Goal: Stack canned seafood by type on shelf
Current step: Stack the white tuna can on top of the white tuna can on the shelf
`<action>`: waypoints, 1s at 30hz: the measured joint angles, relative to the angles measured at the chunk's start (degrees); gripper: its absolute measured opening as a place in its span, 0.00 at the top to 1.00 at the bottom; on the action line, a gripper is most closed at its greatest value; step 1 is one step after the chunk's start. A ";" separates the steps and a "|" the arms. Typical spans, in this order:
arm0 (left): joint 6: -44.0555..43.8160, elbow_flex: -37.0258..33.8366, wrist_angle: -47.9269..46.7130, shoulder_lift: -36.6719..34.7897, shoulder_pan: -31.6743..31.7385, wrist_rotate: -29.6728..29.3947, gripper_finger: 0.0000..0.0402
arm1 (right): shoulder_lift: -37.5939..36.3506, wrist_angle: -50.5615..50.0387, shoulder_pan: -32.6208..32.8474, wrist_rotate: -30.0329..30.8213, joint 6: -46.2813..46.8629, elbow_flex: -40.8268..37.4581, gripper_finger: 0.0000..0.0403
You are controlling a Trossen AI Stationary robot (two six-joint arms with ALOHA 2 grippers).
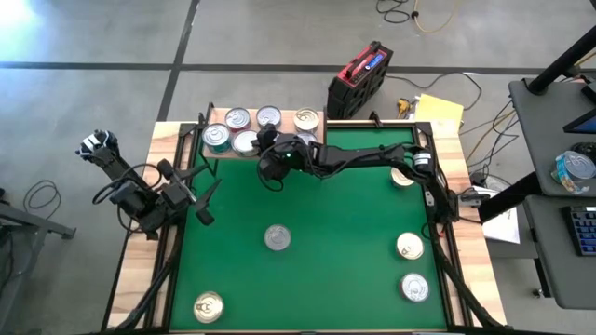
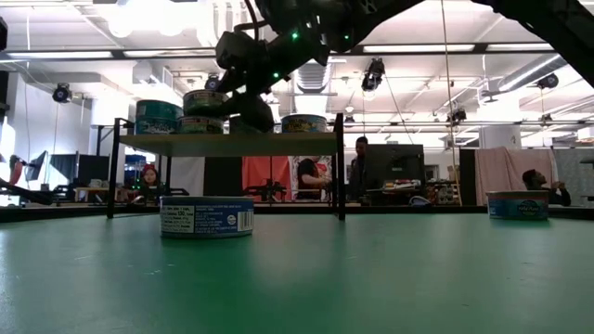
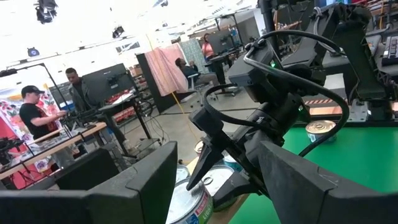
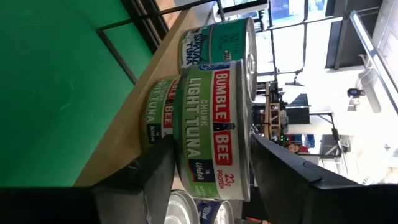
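The shelf (image 1: 315, 122) stood at the far edge of the green mat (image 1: 317, 214), a light-wood board on thin black legs. On it sat several round tins: a teal-sided one (image 1: 216, 138) at the left end, silver-topped ones (image 1: 237, 118) and (image 1: 269, 116) along the back, a gold-topped one (image 1: 305, 118) further right, and another silver lid (image 1: 245, 141) in front.

The right gripper (image 1: 270, 149) reached across the mat to the front of the shelf, just beside these tins. In the right wrist view its two dark fingers (image 4: 149, 180) stood on either side of a green-labelled can (image 4: 211, 130) reading "Bumble Bee chunk light tuna", which sat stacked on another green-labelled tin (image 4: 155, 115) on the board. The fingers stood slightly spread, close to the can's sides, and whether they touched it could not be made out. Behind it was a teal tin (image 4: 217, 43).

From the low view, the shelf top (image 2: 227, 143) carried tins in stacks, with the right arm's dark gripper hanging over them.

Other tins lay loose on the mat: a silver one (image 1: 277, 237) in the middle, a gold-topped one (image 1: 208, 306) near the front left corner, and three along the right side (image 1: 401, 175), (image 1: 410, 246), (image 1: 414, 288).

The left gripper (image 1: 200, 191) waited at the mat's left edge, well apart from the shelf, its fingers (image 3: 124, 186) held apart on nothing.
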 joint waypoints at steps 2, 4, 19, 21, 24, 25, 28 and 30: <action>0.00 0.00 0.01 0.00 0.00 0.00 0.48 | 0.00 0.10 0.00 0.00 -0.02 0.00 0.51; 0.00 0.00 0.00 0.00 0.00 -0.01 0.48 | 0.00 0.55 0.00 0.00 0.31 0.00 0.50; -0.04 0.00 0.00 0.00 0.00 -0.01 0.48 | -0.02 1.71 -0.13 0.55 0.90 0.24 0.34; -0.04 0.00 -0.02 0.00 0.00 0.00 0.48 | -0.02 1.73 -0.13 0.55 0.87 0.24 0.33; -0.04 0.00 -0.15 0.00 0.00 0.00 0.48 | -0.02 2.00 -0.13 0.55 0.87 0.24 0.31; -0.04 0.00 -0.17 0.00 0.00 -0.01 0.48 | -0.02 2.42 -0.13 0.55 0.85 0.24 0.30; -0.04 0.00 -0.17 0.00 0.00 -0.02 0.48 | -0.02 3.80 -0.13 0.55 0.85 0.26 0.29; -0.04 0.00 -0.17 0.00 0.00 -0.02 0.48 | -0.02 4.88 -0.15 0.55 1.11 0.27 0.30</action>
